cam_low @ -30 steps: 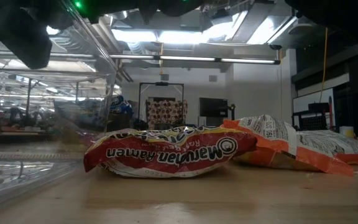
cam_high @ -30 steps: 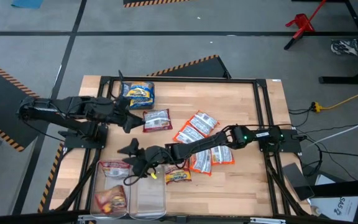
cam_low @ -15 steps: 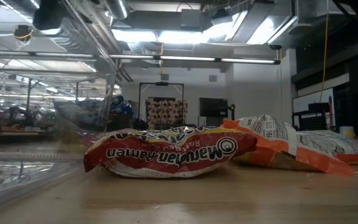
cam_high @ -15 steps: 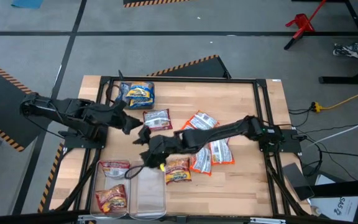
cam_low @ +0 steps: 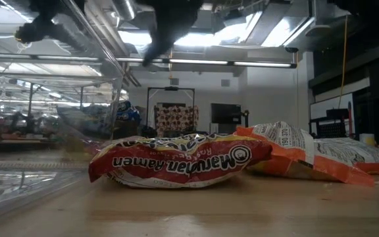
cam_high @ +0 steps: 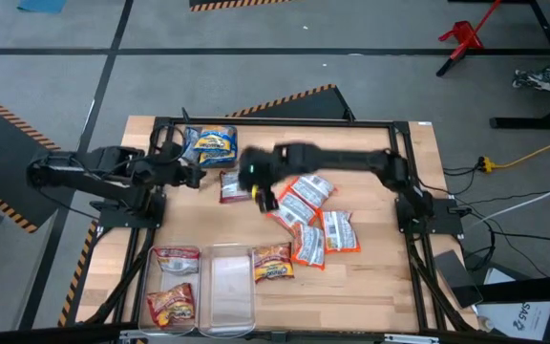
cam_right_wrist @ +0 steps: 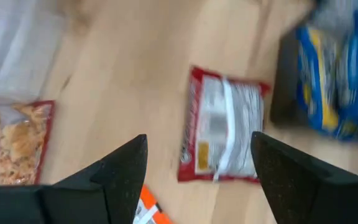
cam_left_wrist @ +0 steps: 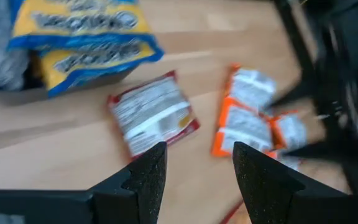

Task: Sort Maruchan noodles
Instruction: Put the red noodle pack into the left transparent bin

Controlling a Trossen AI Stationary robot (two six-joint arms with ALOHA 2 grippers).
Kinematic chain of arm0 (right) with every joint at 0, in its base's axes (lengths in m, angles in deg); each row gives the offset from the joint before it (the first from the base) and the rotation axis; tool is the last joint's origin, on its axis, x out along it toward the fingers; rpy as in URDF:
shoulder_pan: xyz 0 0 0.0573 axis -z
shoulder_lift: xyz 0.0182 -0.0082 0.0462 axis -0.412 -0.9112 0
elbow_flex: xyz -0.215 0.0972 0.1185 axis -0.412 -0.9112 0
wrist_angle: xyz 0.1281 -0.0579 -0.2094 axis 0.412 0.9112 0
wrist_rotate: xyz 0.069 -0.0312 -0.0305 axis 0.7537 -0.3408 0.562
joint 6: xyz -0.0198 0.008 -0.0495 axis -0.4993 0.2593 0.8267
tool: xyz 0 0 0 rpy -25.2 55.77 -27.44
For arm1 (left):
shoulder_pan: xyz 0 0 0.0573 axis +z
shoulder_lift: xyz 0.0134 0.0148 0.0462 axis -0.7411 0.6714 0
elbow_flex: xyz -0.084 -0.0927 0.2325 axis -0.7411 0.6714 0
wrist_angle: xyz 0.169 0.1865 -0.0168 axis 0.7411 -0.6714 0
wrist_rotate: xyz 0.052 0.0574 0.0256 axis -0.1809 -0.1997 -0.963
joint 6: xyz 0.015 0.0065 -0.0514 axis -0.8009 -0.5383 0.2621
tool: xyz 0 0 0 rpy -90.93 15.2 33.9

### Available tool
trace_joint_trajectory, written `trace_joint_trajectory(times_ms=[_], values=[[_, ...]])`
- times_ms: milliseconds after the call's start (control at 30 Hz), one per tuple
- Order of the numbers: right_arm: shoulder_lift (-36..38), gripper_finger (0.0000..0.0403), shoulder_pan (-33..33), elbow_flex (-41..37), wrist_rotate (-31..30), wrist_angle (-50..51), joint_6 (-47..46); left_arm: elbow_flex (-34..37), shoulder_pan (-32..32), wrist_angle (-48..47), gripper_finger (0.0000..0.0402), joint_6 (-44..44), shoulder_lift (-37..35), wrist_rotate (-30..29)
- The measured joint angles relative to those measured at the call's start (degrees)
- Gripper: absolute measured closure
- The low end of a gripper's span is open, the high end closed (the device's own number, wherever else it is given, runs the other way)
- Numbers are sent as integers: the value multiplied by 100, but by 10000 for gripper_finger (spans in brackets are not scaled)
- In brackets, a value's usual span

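Jaws of both arms wide and empty, red packet (cam_high: pixel 241 184) between, blue packets (cam_high: pixel 212 143) beside

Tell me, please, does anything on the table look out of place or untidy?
Nothing looks damaged or spilled. One red packet lies on the wood beside the clear bins rather than inside, and the orange-and-white packets form a loose, overlapping heap. The right gripper hovers open over another red packet lying face down.
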Motion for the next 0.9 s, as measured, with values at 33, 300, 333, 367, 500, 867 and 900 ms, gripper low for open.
trace_joint_trajectory(times_ms=[33,300,333,367,500,867,900], values=[[0,133,183,-99,225,-38,-140,0,52,-105,223,15,1,73],[0,133,1206,-1513,1334,-1240,-798,18,340,-163,223,-242,162,232],[0,133,1265,-1697,1350,-1389,-842,66,364,-135,223,-243,179,269],[0,133,1313,-1876,1357,-1540,-861,133,384,-119,223,-243,214,338],[-7,133,1399,-2383,1271,-2128,-875,555,483,320,223,-320,374,667],[-7,133,1039,-3235,642,-3713,1,1371,536,1436,223,-328,532,828],[-7,133,1002,-3314,465,-3927,119,1396,536,1431,223,-327,530,820]])
